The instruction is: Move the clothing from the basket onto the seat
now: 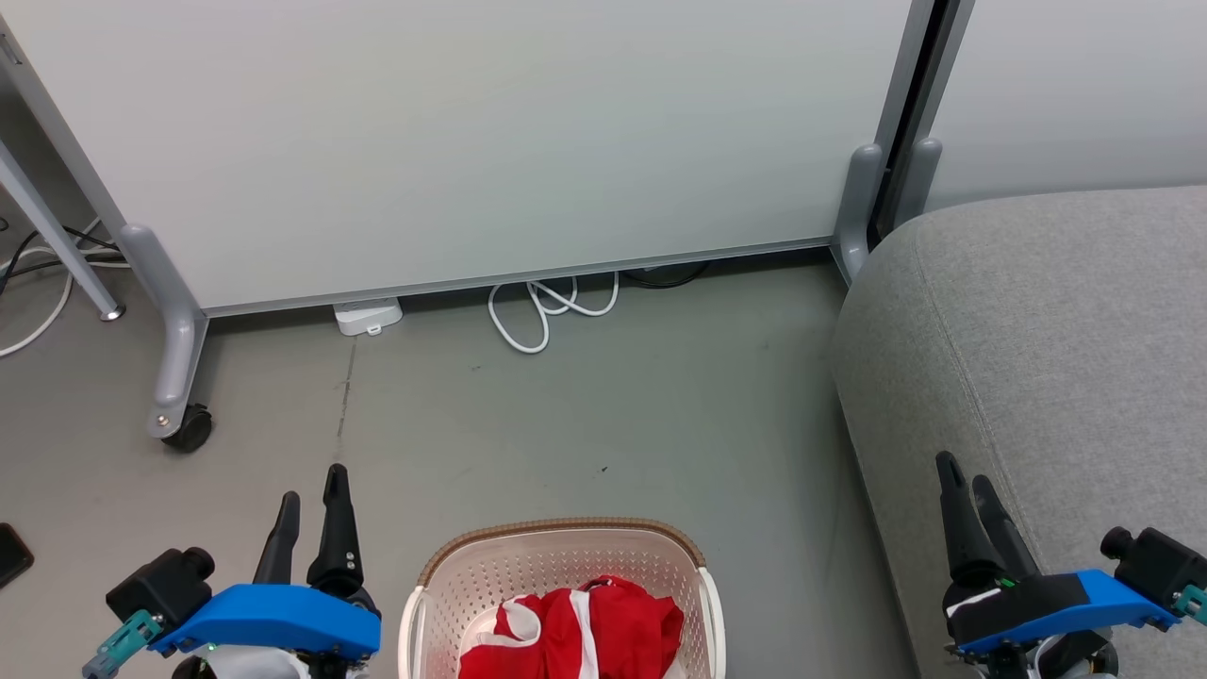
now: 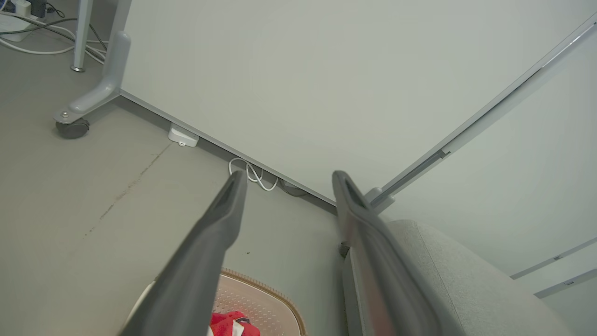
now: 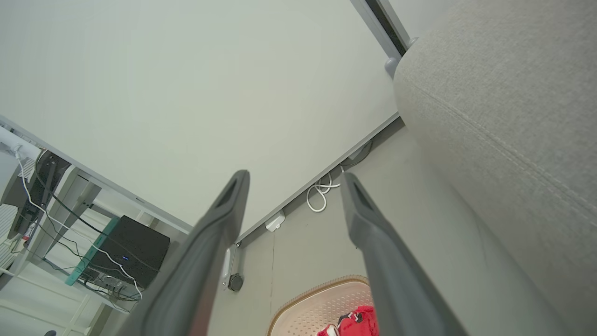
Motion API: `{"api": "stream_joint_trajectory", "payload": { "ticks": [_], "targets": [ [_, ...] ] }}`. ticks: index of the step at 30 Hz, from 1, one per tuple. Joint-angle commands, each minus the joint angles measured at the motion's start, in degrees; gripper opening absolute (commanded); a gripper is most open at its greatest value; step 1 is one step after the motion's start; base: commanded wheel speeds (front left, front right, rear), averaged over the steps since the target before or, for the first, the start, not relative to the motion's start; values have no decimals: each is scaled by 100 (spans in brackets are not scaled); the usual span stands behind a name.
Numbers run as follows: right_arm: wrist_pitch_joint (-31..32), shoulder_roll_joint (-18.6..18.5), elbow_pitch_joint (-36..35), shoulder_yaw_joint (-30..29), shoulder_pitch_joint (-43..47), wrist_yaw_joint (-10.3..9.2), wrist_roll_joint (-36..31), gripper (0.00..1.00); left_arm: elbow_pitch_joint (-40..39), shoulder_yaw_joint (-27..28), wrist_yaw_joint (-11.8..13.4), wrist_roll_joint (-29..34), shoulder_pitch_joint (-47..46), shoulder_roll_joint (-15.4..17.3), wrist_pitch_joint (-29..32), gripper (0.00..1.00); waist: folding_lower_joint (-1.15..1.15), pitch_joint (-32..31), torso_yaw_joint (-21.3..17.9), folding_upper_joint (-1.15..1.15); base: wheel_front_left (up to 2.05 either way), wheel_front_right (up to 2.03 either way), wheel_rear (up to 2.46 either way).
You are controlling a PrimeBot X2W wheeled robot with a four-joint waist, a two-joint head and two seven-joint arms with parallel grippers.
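The red clothing point(image 1: 575, 627) with white stripes lies bunched in the cream basket point(image 1: 443, 575), which stands on the floor at the bottom centre of the head view. The grey seat point(image 1: 1056, 330) fills the right side. My left gripper point(image 1: 313, 490) hovers open to the left of the basket, nothing between its fingers. Over the seat's front edge my right gripper point(image 1: 962, 471) is open and empty too. The left wrist view catches the basket point(image 2: 275, 291), the clothing point(image 2: 228, 324) and the seat point(image 2: 457, 275). The right wrist view shows the basket point(image 3: 317, 298), clothing point(image 3: 359, 322) and seat point(image 3: 503, 93).
A pale partition panel point(image 1: 471, 132) on grey wheeled feet point(image 1: 179, 377) stands behind the bare floor. A white cable coil point(image 1: 547, 311) and a small white box point(image 1: 368, 316) lie at its base. A dark object point(image 1: 11, 552) sits at the far left edge.
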Motion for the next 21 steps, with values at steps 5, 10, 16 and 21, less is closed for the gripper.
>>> {"api": "stream_joint_trajectory", "payload": {
  "ticks": [5,10,16,21],
  "targets": [
    [-109,-46,-38,25,-157,14,-465,100,-35,-97,33,482,-169,90,-132,100,0,-2,7,0,0,0,0],
    [-186,-49,-36,51,-162,15,-807,100,-6,-155,35,808,-178,110,-218,100,0,0,17,0,0,0,0],
    [-263,-53,-37,75,-178,16,-1193,100,32,-218,41,1179,-200,136,-320,100,0,14,25,0,0,0,0],
    [-319,-55,-13,69,-178,15,-1500,100,36,-253,34,1450,-225,136,-392,100,0,29,30,0,0,0,0]
  ]
}}
